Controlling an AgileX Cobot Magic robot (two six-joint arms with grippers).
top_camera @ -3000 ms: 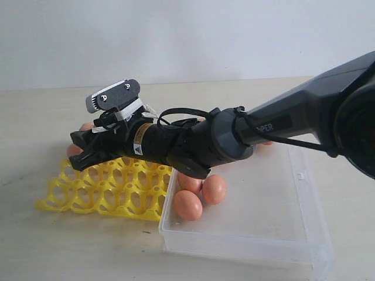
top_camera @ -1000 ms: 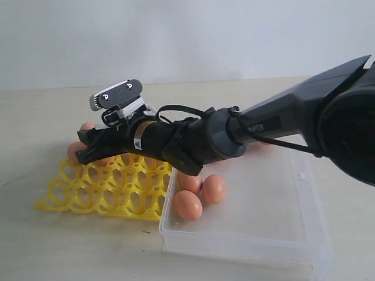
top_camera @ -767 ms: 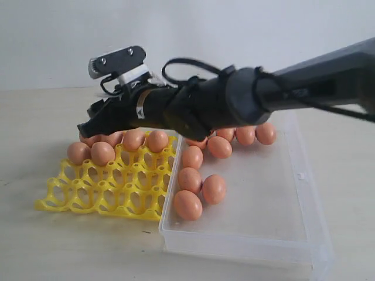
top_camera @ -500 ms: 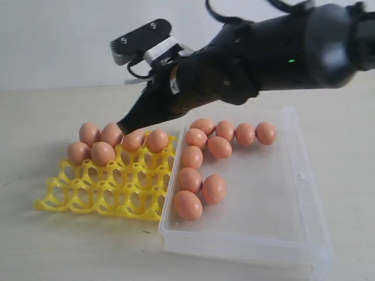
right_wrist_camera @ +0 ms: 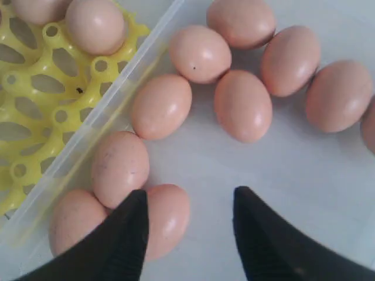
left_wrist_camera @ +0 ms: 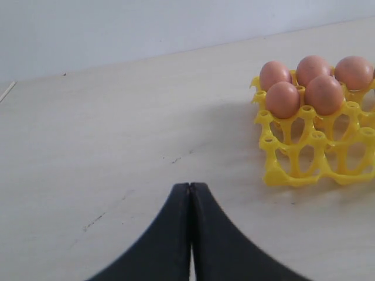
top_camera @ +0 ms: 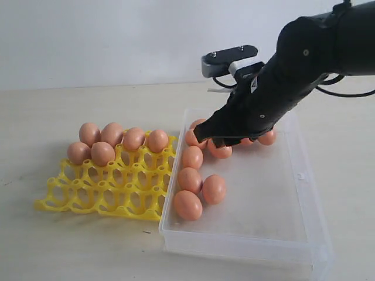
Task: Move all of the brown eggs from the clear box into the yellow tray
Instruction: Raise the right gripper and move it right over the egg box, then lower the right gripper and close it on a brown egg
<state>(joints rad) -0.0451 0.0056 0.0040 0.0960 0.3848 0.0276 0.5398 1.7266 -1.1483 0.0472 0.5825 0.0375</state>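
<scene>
Several brown eggs lie in the clear box, along its left side and far end. More brown eggs sit in the back cups of the yellow tray, left of the box. My right gripper hovers over the box's far-left eggs and hides some of them. In the right wrist view it is open and holds nothing, with one egg just beside one fingertip and the box wall next to the tray. My left gripper is shut over bare table, apart from the tray.
The light wooden tabletop runs around the tray and box. A white wall stands behind. The near right part of the box floor holds no eggs. The left arm does not show in the exterior view.
The right arm has swung from over the tray's back row to above the box's far-left eggs. Its jaws, narrow half a second ago, now stand apart.
</scene>
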